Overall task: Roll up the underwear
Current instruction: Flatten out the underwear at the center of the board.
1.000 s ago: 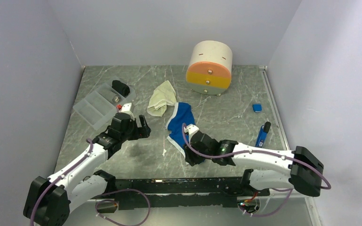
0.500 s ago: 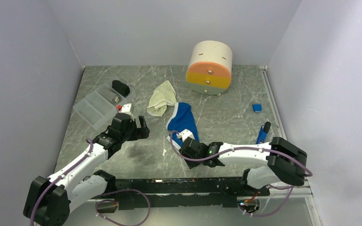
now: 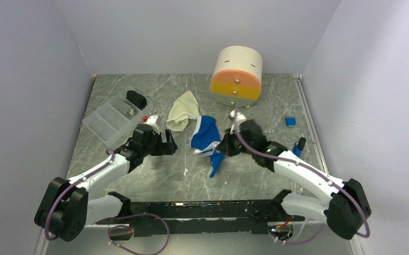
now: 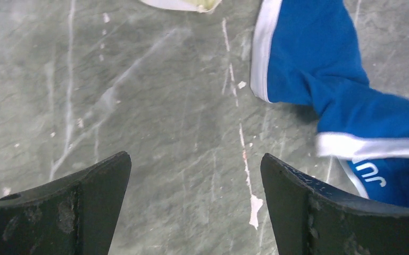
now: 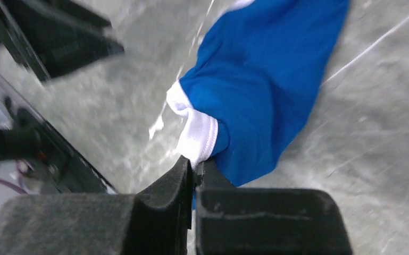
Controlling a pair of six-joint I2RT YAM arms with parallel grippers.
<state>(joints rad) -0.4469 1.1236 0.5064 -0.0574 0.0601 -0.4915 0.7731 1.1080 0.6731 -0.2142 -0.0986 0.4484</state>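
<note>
The royal blue underwear [image 3: 206, 135] with white trim lies mid-table, one end lifted and hanging down. My right gripper [image 3: 224, 147] is shut on its white waistband [image 5: 198, 139], and the blue cloth [image 5: 268, 79] stretches away from the jaws. In the left wrist view the blue underwear [image 4: 330, 85] lies at the upper right. The cream-yellow underwear [image 3: 182, 111] lies crumpled just behind and left of the blue one, and only its edge [image 4: 183, 4] shows in the left wrist view. My left gripper [image 3: 167, 143] hovers open over bare table left of the blue garment, its fingers [image 4: 298, 207] wide apart.
A round cream, orange and yellow drawer unit [image 3: 236, 76] stands at the back. A clear plastic tray [image 3: 111, 114] with a black rolled bundle [image 3: 136, 99] sits at the left. A small blue object [image 3: 290, 121] and a blue tool [image 3: 297, 150] lie at the right.
My right gripper closed on the blue underwear's waistband and pulled it up and back. The left gripper slid right, toward the blue garment.
</note>
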